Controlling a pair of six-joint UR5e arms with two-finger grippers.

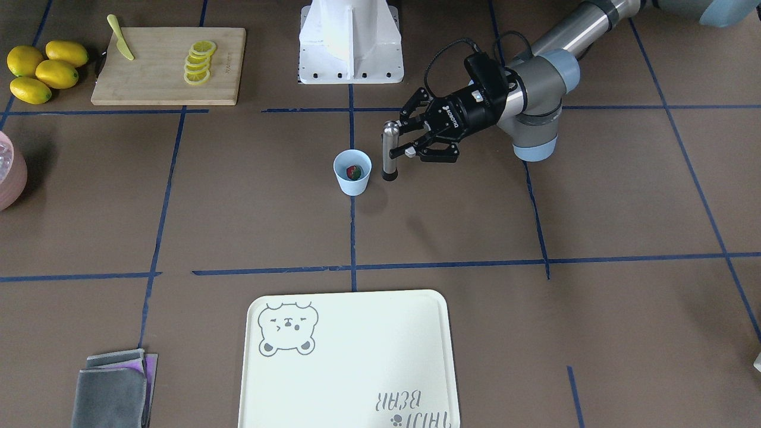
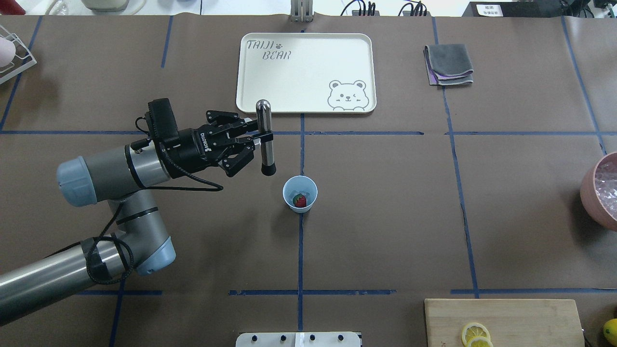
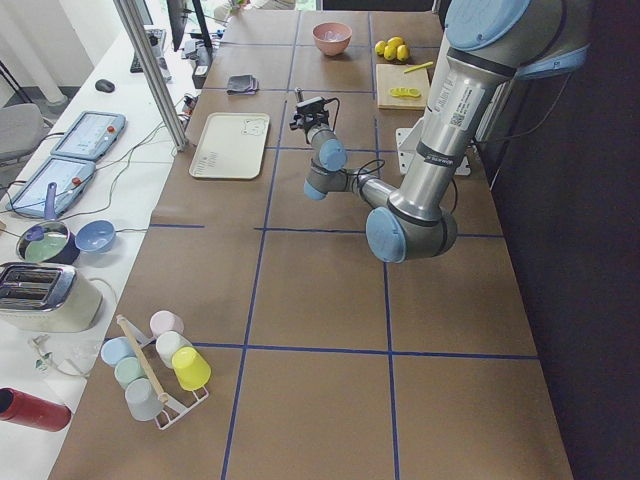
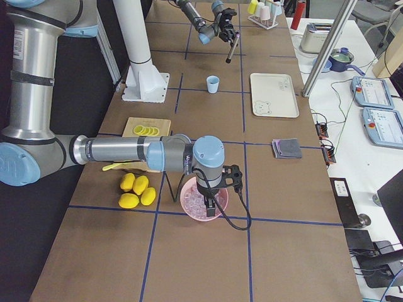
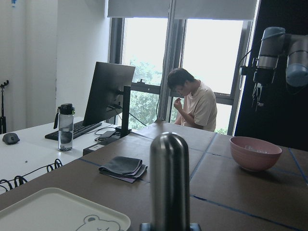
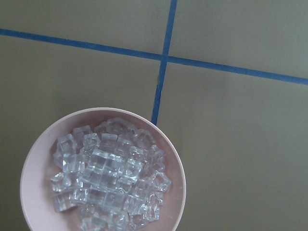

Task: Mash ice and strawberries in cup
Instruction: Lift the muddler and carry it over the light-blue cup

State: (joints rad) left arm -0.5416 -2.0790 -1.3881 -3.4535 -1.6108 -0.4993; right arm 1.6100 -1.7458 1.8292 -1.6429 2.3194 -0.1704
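One muddler [image 2: 263, 115] poised beside the cup [image 1: 352, 185]
Left gripper [image 2: 258, 138] is clamped on the steel muddler, black tip down, just beside the blue cup at mid-tabletop with the strawberry [image 2: 301, 201] inside. Best to centre that tip over the rim, descend straight and press gently, lest the light cup tip. Right gripper [image 4: 211, 202] hangs over the ice [image 6: 110, 178] in the pink bowl [image 6: 179, 192], fully open

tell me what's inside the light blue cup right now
Inside the cup, one red strawberry with a green top lies at the bottom. The wall hides part of the floor, and whether anything clear lies beside or under the strawberry cannot be made out.
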